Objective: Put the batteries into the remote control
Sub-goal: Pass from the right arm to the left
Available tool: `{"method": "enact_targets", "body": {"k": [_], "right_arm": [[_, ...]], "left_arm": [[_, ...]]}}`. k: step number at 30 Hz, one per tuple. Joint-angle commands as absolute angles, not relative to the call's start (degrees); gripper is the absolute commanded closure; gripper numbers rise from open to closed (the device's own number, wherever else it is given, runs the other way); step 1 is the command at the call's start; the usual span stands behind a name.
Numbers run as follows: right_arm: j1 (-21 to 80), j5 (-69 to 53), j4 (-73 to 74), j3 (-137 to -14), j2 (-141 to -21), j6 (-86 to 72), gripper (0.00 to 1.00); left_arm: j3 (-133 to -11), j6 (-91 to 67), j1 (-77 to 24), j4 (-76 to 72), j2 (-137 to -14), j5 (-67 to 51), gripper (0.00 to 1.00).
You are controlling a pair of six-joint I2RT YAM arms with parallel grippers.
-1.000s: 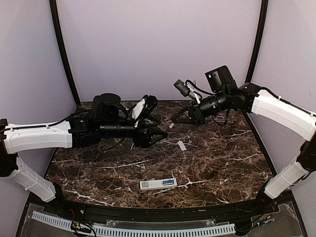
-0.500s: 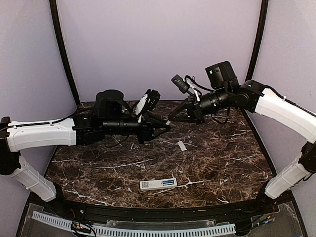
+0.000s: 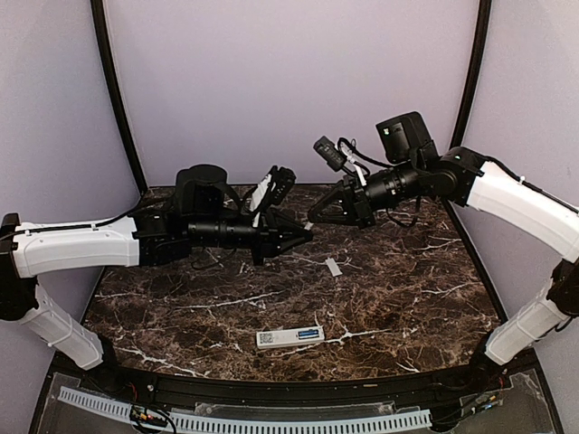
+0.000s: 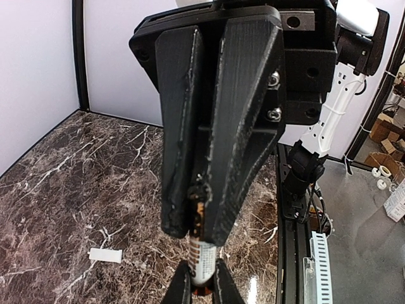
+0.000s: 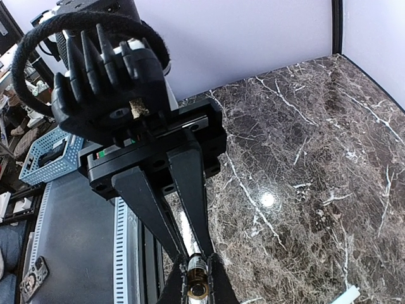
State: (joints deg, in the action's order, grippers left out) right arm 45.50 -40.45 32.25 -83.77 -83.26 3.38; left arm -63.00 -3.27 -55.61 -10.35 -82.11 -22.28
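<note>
Above dark marble table (image 3: pixel 407 298), well beyond the slim white rectangular remote control (image 3: pixel 289 337), left gripper (image 4: pixel 201 286) and right gripper (image 4: pixel 199 218) both clamp one grey-tan cylindrical battery (image 4: pixel 202 258); mistimed release could drop or skew it.

We are in a robotics lab cell. 2 white-and-black robot arms (image 3: pixel 72 249) share a dark marble-patterned tabletop (image 3: pixel 407 289) inside plain lilac walls (image 3: pixel 289 81).

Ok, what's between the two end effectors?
A thin grey-tan cylindrical battery, gripped by the left end effector and the right end effector, shown in both wrist views.
</note>
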Motion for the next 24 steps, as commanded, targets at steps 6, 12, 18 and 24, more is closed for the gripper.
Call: {"method": "enact_targets", "body": {"k": [6,12,18,24], "right_arm": [[45.9,-40.5,27.3,-85.3,-81.7,1.4,0.58],[45.8,-41.3,6.5,-76.6,-77.0,-9.0,0.50],[45.8,-39.3,-6.4,-70.2,-75.3,-15.7,0.58],[46.0,-40.0,-7.8,-69.2,-75.5,-17.2,0.57]], "left_arm": [[-60.5,-2.9,-55.7,-19.7,-79.5,-22.5,1.00],[-56.3,-3.7,-56.3,-30.4,-77.7,-18.9,1.00],[-55.3,-4.1,-56.5,-33.7,-77.2,-16.7,1.00],[-54.7,-5.1,-56.5,-35.0,-77.3,-16.4,1.00]]}}
